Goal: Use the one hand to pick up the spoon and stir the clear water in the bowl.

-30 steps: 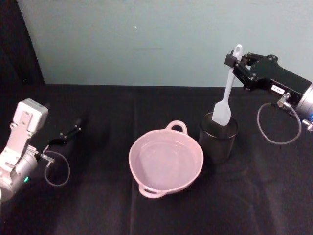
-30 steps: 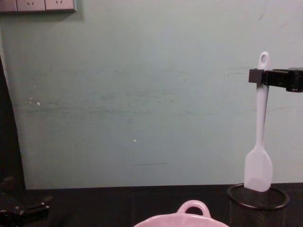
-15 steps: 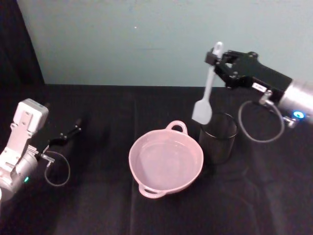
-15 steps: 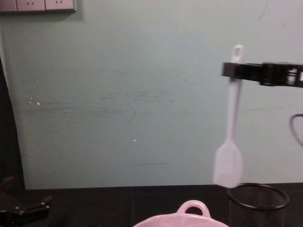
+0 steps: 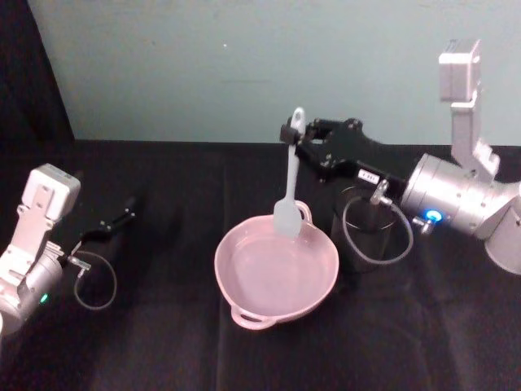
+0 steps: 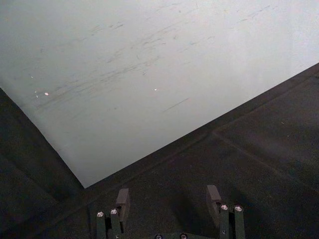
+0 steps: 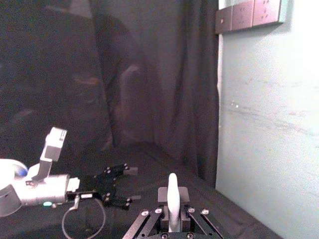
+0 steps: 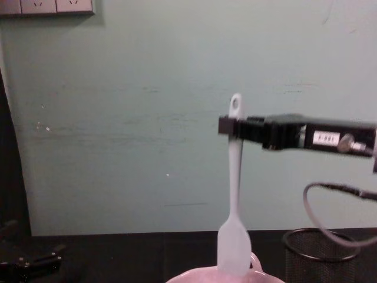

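Here our right gripper clamps the spoon by its handle end, paddle hanging over the far rim of the bowl.
Gripped high for a straight dip into the water, we judge; left gripper, fingers apart, idles well left of the bowl.

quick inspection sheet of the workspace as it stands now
surface: black cloth table, no spills seen
job's things: spoon upright, head hanging over the far side of the pink bowl, which holds clear water
clutter: black mesh cup right of bowl
grippers: right gripper shut on spoon handle; left gripper open, parked at left
cables: loop at right wrist, loop at left wrist
surroundings: pale green wall, dark curtain, wall sockets
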Controlling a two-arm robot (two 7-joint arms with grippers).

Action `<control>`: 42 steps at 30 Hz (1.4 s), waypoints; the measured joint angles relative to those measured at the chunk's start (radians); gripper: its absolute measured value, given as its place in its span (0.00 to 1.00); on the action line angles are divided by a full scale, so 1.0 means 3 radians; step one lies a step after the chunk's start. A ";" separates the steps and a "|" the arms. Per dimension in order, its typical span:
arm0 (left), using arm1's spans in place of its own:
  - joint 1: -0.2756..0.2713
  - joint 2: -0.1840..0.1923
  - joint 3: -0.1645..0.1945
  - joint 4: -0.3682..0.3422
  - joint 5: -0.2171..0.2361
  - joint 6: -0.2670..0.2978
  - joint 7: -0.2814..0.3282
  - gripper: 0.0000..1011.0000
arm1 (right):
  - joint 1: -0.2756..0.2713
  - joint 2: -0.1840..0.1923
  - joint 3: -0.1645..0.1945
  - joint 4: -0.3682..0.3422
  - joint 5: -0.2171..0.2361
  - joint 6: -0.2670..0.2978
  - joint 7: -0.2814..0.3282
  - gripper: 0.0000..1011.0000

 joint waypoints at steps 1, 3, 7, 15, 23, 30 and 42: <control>0.0000 0.0000 0.0000 0.0000 0.0000 0.0000 0.0000 0.99 | -0.0010 -0.0007 -0.0011 0.0014 -0.0011 -0.0019 0.0009 0.12; 0.0000 0.0000 0.0000 0.0000 0.0000 0.0000 0.0000 0.99 | -0.0042 -0.0026 -0.0038 0.0048 -0.0049 -0.0086 0.0034 0.12; 0.0000 0.0000 0.0000 0.0000 0.0000 0.0000 0.0000 0.99 | -0.0096 -0.0050 -0.0071 0.0080 -0.0109 -0.0173 0.0073 0.12; 0.0000 0.0000 0.0000 0.0000 0.0000 0.0000 0.0000 0.99 | -0.0200 -0.0083 -0.0082 0.0088 -0.0166 -0.0279 0.0112 0.12; 0.0000 0.0000 0.0000 0.0000 0.0000 0.0000 0.0000 0.99 | -0.0275 -0.0110 -0.0070 0.0057 -0.0201 -0.0304 0.0113 0.12; 0.0000 0.0000 0.0000 0.0000 0.0000 0.0000 0.0000 0.99 | -0.0250 -0.0191 -0.0091 0.0135 -0.0200 -0.0299 0.0156 0.12; 0.0000 0.0000 0.0000 0.0000 0.0000 0.0000 0.0000 0.99 | -0.0032 -0.0514 -0.0091 0.0779 -0.0110 -0.0400 0.0243 0.12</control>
